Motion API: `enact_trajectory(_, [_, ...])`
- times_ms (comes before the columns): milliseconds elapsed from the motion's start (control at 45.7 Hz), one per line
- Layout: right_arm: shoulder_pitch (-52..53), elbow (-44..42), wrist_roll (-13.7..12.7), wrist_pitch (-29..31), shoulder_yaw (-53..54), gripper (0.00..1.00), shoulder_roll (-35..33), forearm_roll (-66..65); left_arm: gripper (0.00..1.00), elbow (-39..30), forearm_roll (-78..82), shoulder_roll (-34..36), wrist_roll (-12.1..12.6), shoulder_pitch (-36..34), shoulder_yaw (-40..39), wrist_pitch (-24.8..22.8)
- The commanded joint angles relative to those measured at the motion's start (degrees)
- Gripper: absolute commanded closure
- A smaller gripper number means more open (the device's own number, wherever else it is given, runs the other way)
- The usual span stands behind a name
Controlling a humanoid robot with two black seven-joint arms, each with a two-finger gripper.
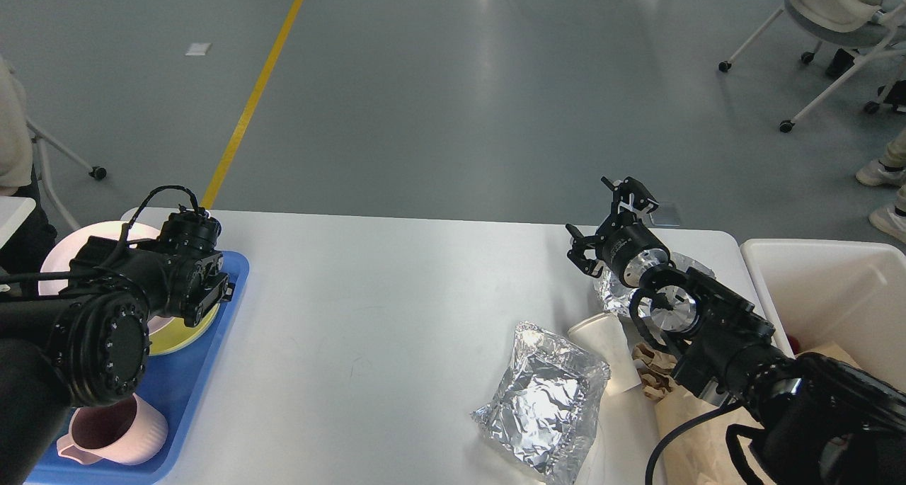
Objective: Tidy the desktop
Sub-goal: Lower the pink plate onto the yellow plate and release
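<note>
The white desktop (pixel 396 308) carries litter on its right side: a flat foil packet (pixel 545 400), a paper cup (pixel 607 347) lying on its side, a crumpled foil wad (pixel 617 292) and brown paper (pixel 683 418). My right gripper (pixel 603 219) hangs open above the foil wad with nothing between its fingers. My left gripper (pixel 209 297) is over the far end of the blue tray (pixel 195 379), seen dark and end-on, so its fingers cannot be told apart. A pink plate (pixel 71 248) shows behind that arm, and a yellow plate (pixel 170 333) lies below it.
A pink mug (pixel 120 428) stands at the near end of the tray. A white bin (pixel 835 287) stands past the table's right edge, with my right arm crossing in front of it. Office chairs stand on the grey floor beyond.
</note>
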Motion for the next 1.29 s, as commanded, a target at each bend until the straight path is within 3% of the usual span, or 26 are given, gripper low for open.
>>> enact_trajectory(0, [0.0,0.0,0.1,0.0,0.0,0.0,0.0,0.0,1.0,0.0,0.1,-0.2,-0.1,0.2,0.0,2.1])
enact_trajectory(153, [0.0,0.0,0.0,0.0,0.0,0.0,0.0,0.0,0.99,0.0,0.0,-0.5,-0.2,0.5,0.0,5.4])
enact_trajectory(1007, [0.0,0.0,0.0,0.0,0.0,0.0,0.1,0.0,0.97,0.0,0.1,-1.2,-0.1,3.1,-0.1,5.8])
enact_trajectory(1270, [-0.1,0.0,0.1,0.0,0.0,0.0,0.0,0.0,0.96,1.4,0.1,-0.5,-0.1,4.8,-0.1,8.0])
